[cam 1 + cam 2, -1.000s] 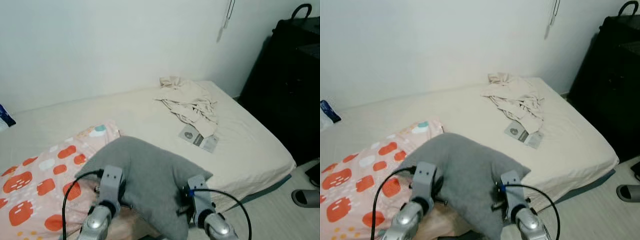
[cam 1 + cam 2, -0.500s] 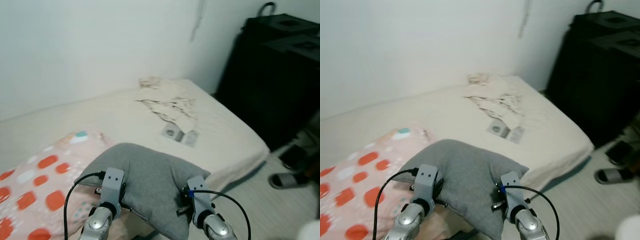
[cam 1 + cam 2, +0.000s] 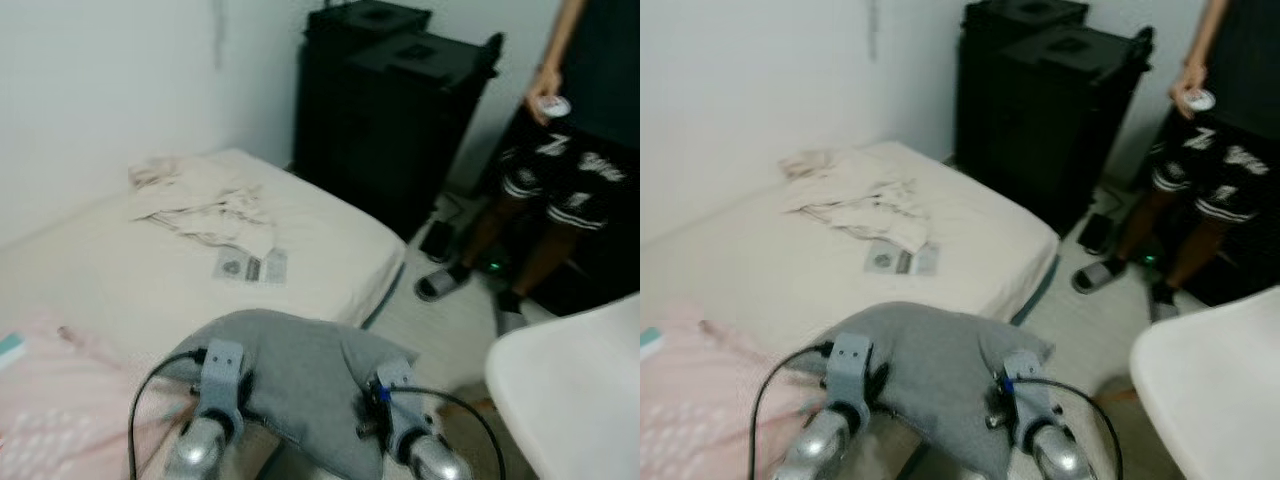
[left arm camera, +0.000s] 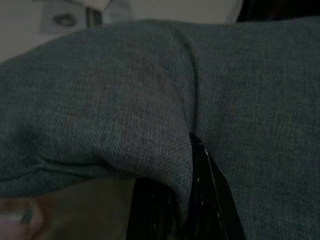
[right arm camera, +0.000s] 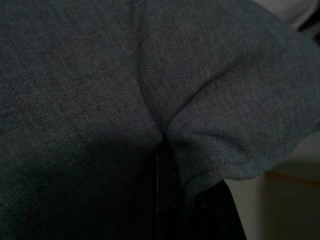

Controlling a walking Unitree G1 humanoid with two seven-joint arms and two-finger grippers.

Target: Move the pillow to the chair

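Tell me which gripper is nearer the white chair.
Right. The right gripper pinches the grey pillow on the side toward the white chair; the left gripper grips the pillow's far side.

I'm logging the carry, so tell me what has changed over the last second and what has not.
The robot has turned to its right: the bed has slid leftward in the head views, and a white chair and a standing person have come into sight on the right. Unchanged: the grey pillow is still held up in front, the left tool and right tool both pinched into its fabric.
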